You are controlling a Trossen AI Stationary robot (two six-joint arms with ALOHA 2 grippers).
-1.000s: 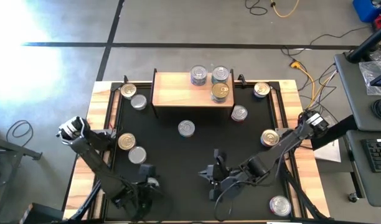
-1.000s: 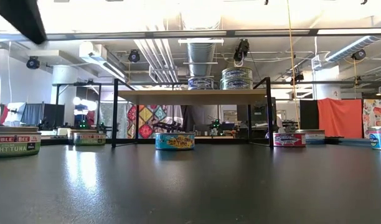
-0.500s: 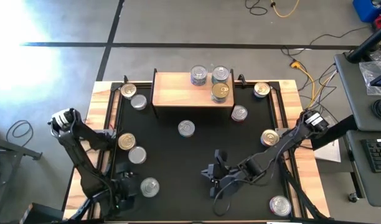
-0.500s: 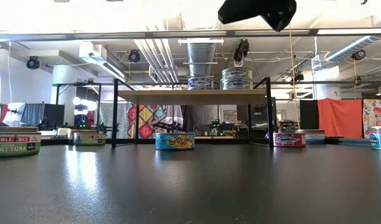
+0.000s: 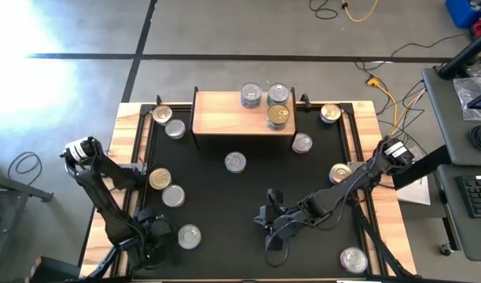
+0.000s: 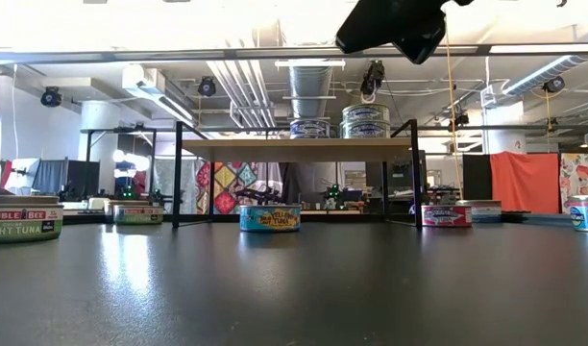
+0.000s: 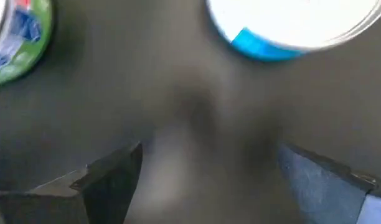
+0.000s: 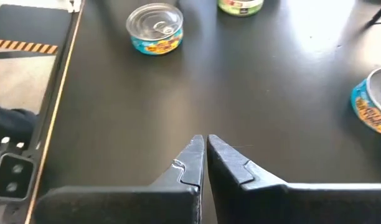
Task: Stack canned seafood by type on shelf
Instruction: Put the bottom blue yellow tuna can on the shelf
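High view: shelf point(image 5: 243, 123) at the table's far edge bears at least four cans point(image 5: 277, 115); others lie scattered on the mat. Left gripper point(image 5: 150, 244) sits near a silver-lidded can point(image 5: 189, 236), right gripper point(image 5: 266, 218) mid-table. Left wrist view: fingers point(image 7: 109, 180) spread wide, holding nothing. Right wrist view: fingers point(image 8: 189, 163) closed, empty

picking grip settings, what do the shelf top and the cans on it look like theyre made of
The shelf top looks like light, matte wood with visible grain, on thin black legs that seem to be metal. The cans on it look like metal: shiny, reflective lids, silver and gold, with printed labels around the sides, possibly paper.
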